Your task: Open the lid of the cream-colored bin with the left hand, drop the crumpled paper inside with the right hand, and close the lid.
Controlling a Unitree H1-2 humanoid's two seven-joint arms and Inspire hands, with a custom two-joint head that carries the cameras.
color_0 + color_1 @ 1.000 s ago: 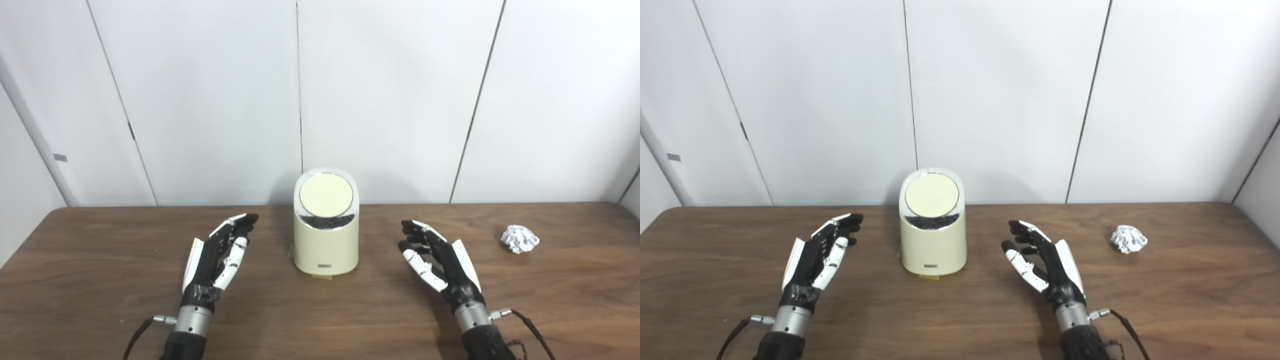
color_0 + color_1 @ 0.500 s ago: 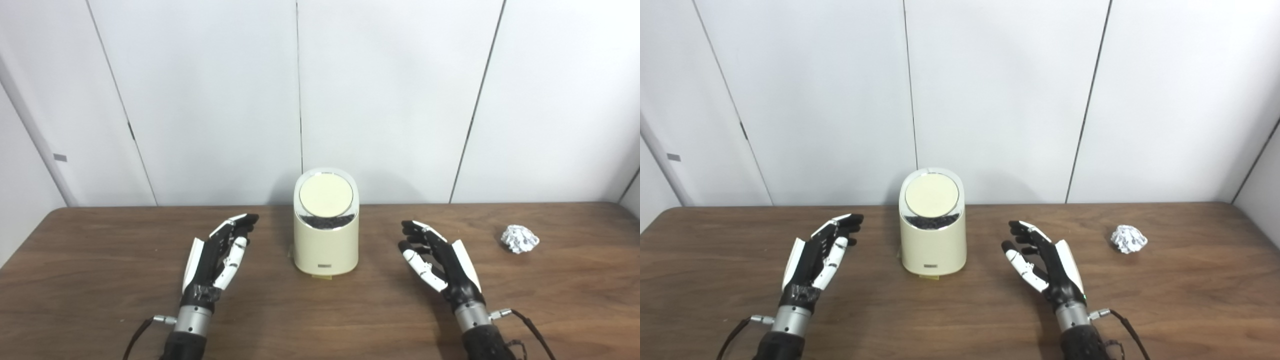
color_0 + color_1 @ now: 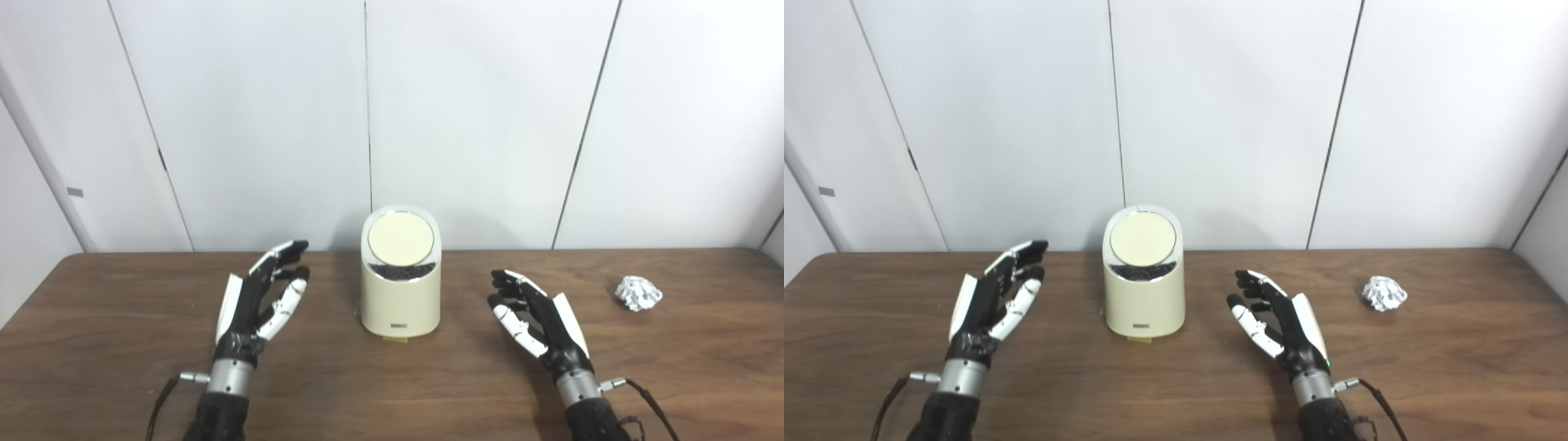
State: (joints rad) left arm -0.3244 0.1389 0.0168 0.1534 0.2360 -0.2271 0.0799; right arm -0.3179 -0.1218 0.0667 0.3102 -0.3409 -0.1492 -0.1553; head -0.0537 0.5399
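A cream-colored bin (image 3: 400, 297) stands upright at the middle of the brown table, its round lid (image 3: 400, 239) down and tilted toward me. To its left my left hand (image 3: 257, 303) hovers open, fingers spread, holding nothing. On the bin's other side my right hand (image 3: 539, 321) is open too, palm facing the bin, a gap between them. A crumpled white paper ball (image 3: 638, 293) lies on the table far to the right, beyond the right hand and apart from it.
The wooden table (image 3: 392, 380) reaches back to a white panelled wall (image 3: 478, 122) just behind the bin. A small pale tab (image 3: 395, 338) sticks out under the bin's front. Thin cables trail from both wrists.
My left hand has lifted and shifted a little left and back, away from the bin. The right hand, bin and paper ball have stayed put.
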